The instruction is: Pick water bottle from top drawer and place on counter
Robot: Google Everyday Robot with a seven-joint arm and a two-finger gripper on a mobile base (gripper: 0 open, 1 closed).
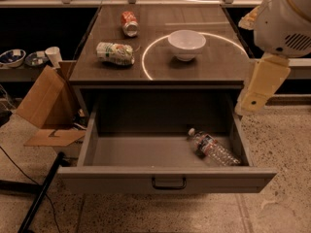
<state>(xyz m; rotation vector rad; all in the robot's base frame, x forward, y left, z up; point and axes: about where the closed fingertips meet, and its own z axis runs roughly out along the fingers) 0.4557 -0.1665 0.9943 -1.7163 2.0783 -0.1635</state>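
**Ben:** Where is the water bottle (213, 149)?

**Mia:** It's down in the top drawer (121, 178). The drawer is pulled wide open. The bottle lies on its side on the grey bottom, close to the right wall and near the front. Its white cap (191, 131) points toward the back and a little to the left.

**Ben:** And the robot's pincer (253, 101)?

**Mia:** It hangs over on the right, just past the front corner of the worktop (214, 69) and up above the drawer's right wall. It is apart from the bottle and not touching it. I can't tell from here if it is released or clenched.

**Ben:** What sits on the worktop?

**Mia:** A white bowl (186, 44) stands upright inside a thin white circle line (145, 62). A white-and-green packet (115, 53) lies to the left of the bowl, just outside the line. Behind the packet a red can (129, 23) lies tipped over.

**Ben:** Anything else?

**Mia:** There is a small black handle (168, 183) in the middle of the drawer's front. Some brown cardboard (41, 98) leans on the floor to the left of the cabinet.
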